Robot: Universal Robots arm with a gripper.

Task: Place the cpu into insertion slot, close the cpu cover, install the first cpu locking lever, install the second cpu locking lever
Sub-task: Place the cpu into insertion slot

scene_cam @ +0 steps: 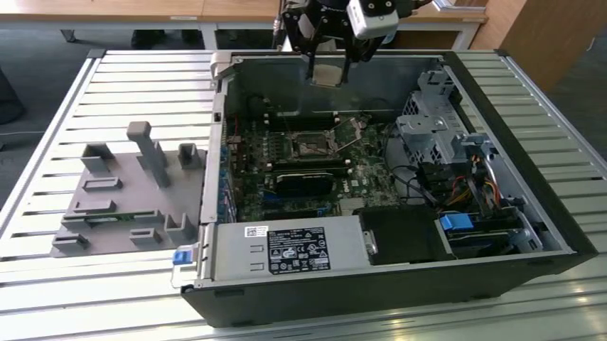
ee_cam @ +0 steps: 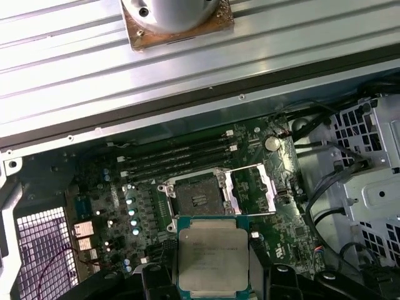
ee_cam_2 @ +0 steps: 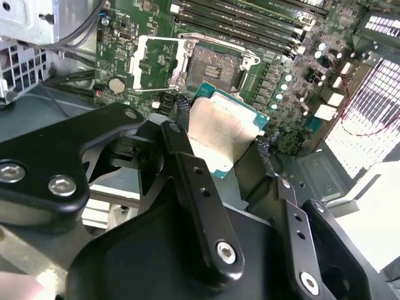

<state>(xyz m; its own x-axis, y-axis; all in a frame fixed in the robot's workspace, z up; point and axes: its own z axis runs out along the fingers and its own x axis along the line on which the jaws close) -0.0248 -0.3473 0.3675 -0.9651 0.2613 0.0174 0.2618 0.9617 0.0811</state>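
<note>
Silver-beige cpu [ee_cam: 212, 259] (teal-green edge), green circuit board [ee_cam: 285, 209], black gripper [scene_cam: 328, 69], ribbed silver table [scene_cam: 124, 85]

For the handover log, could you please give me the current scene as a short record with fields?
gripper: shut on the cpu, above the open computer case
insertion slot: empty, uncovered
cpu cover: lies open beside the insertion slot
cpu seated: no, held clear of the board
</note>
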